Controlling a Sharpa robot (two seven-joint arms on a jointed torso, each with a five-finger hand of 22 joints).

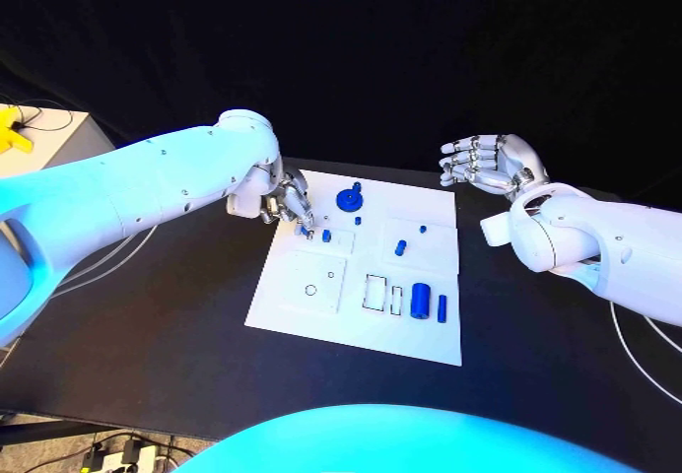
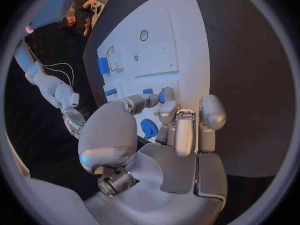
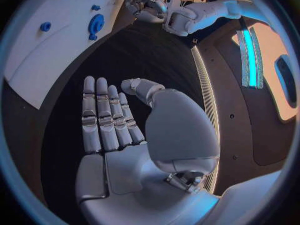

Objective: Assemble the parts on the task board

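The white task board (image 1: pixel 356 325) lies mid-table with blue parts on it. My left hand (image 1: pixel 289 207) hangs over its far left corner, fingers pointing down. In the left wrist view the thumb and a finger pinch a small blue part (image 2: pixel 166 95), which sits just right of the fingertips (image 1: pixel 325 236) in the head view. A round blue part (image 1: pixel 348 199) stands close beside that hand. My right hand (image 1: pixel 491 163) floats off the board's far right corner, fingers extended and holding nothing; the right wrist view shows its bare palm (image 3: pixel 119 160).
Near the board's front right lie a thick blue cylinder (image 1: pixel 421 300) and a slim blue pin (image 1: pixel 443 308), beside rectangular slots (image 1: pixel 374 293). A ring outline (image 1: pixel 310 290) marks the left panel. Two small blue pieces (image 1: pixel 401 246) sit mid-board. Black table surrounds the board.
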